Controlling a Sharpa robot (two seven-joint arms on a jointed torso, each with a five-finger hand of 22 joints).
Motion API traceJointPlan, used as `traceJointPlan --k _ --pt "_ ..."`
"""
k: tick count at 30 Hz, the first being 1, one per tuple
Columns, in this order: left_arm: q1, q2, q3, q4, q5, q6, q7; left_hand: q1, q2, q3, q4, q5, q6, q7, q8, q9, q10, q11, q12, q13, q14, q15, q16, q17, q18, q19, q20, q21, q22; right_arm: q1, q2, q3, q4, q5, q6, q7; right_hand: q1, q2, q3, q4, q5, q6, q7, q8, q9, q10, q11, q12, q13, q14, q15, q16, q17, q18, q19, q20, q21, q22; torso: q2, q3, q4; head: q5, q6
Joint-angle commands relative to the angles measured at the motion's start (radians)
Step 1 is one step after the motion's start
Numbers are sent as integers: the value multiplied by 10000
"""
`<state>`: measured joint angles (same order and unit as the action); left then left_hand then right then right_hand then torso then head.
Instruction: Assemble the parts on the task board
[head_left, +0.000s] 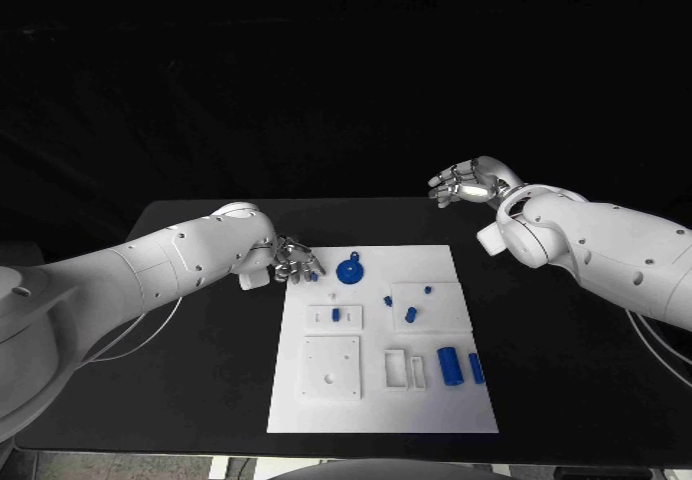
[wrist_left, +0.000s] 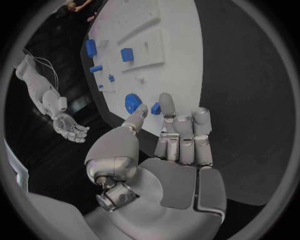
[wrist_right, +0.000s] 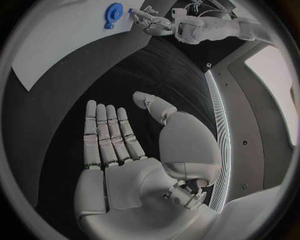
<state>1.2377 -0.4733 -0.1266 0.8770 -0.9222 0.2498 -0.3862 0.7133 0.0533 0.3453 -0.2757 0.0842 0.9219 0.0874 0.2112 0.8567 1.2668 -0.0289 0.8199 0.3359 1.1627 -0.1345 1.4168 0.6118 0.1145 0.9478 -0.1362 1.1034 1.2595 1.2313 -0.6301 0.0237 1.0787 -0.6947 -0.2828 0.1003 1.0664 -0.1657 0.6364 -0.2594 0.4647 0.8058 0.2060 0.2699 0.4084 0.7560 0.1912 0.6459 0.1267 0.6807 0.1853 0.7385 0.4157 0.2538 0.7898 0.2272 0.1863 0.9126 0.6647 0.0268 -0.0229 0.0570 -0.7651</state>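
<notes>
The white task board (head_left: 433, 410) lies in the middle of the black table. A round blue part (head_left: 349, 268) lies near its far edge, several small blue parts (head_left: 411, 314) sit mid-board, and two blue cylinders (head_left: 449, 365) stand near its right side. My left hand (head_left: 299, 262) hovers at the board's far left corner. In the left wrist view it (wrist_left: 178, 145) has thumb and finger open around a small blue part (wrist_left: 155, 110), beside the round part (wrist_left: 132, 102). My right hand (head_left: 469, 183) is raised beyond the board's far right, palm (wrist_right: 119, 150) bare and fingers apart.
White raised blocks with recesses (head_left: 332, 366) sit on the board's near half. Black table (head_left: 577, 400) stretches around the board on all sides. The right wrist view shows the board (wrist_right: 56, 35) and my left hand (wrist_right: 150, 20) far off.
</notes>
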Motion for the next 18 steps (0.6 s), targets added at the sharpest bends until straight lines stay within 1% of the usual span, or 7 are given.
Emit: traceJointPlan --k 1,6,7,8,11,14,18 --pt "-103 74 -49 0 -16 196 -21 86 146 29 -21 20 73 -3 -79 -828 67 20 65 17 61 -18 69 11 76 104 -898 44 16 -4 3 3 -8 -5 96 95 17 55 -2 -59 48 -55 53 46 -10 -80 -19 48 -14 -66 1 65 -11 80 5 75 -55 17 -1 4 -2 4 -15" --pt "-111 112 -55 -7 -16 222 -47 364 471 143 -112 229 181 -19 -40 -883 77 8 79 27 59 -29 99 17 78 112 -909 73 46 -5 9 3 -12 -5 105 91 14 55 -3 -57 49 -56 53 46 -12 -81 -19 51 -18 -67 2 68 -16 79 5 76 -56 19 0 1 0 4 -27" --pt "-130 116 -59 2 -16 226 -67 547 358 359 -22 -94 253 -37 0 -884 88 11 83 30 62 -54 106 17 84 131 -916 76 45 -6 20 3 -21 -5 114 88 14 56 -3 -57 50 -56 53 46 -13 -81 -19 52 -20 -68 2 69 -17 79 5 76 -57 19 1 4 -1 -9 -26" --pt "-138 116 -60 4 -16 235 -65 827 203 865 237 -310 360 -57 59 -894 128 -15 98 36 91 -85 124 17 82 188 -921 80 32 -7 23 3 -21 -5 121 87 13 55 -3 -57 50 -56 53 47 -13 -82 -18 53 -21 -68 2 70 -19 80 4 76 -57 19 1 0 -1 -32 -22" --pt "-148 105 -62 15 -16 246 -52 974 115 1256 499 -326 513 -91 146 -924 225 -58 158 62 166 -91 197 35 56 276 -927 149 62 -10 21 3 -20 -4 136 84 8 55 -6 -55 49 -58 54 47 -15 -85 -17 55 -25 -72 3 72 -24 80 4 77 -59 21 -1 -2 -5 -19 -30" --pt "-149 113 -62 7 -13 119 -87 1137 175 1455 504 -309 717 -133 275 -908 234 -93 169 68 180 -123 221 37 51 300 -942 189 90 -12 19 3 -35 -1 135 79 5 55 -7 -53 49 -58 55 47 -17 -87 -17 58 -29 -74 4 74 -28 79 2 78 -61 22 -3 -1 -1 -22 -41" --pt "-149 124 -65 -7 -13 178 -25 1335 277 1658 381 18 1134 -247 647 -756 253 -195 189 75 201 -217 242 27 24 321 -955 225 124 -28 23 3 -73 18 148 81 -31 68 -19 -25 46 -67 58 47 -28 -102 -11 68 -53 -90 10 85 -51 78 -5 84 -70 29 -8 2 3 -27 -41"
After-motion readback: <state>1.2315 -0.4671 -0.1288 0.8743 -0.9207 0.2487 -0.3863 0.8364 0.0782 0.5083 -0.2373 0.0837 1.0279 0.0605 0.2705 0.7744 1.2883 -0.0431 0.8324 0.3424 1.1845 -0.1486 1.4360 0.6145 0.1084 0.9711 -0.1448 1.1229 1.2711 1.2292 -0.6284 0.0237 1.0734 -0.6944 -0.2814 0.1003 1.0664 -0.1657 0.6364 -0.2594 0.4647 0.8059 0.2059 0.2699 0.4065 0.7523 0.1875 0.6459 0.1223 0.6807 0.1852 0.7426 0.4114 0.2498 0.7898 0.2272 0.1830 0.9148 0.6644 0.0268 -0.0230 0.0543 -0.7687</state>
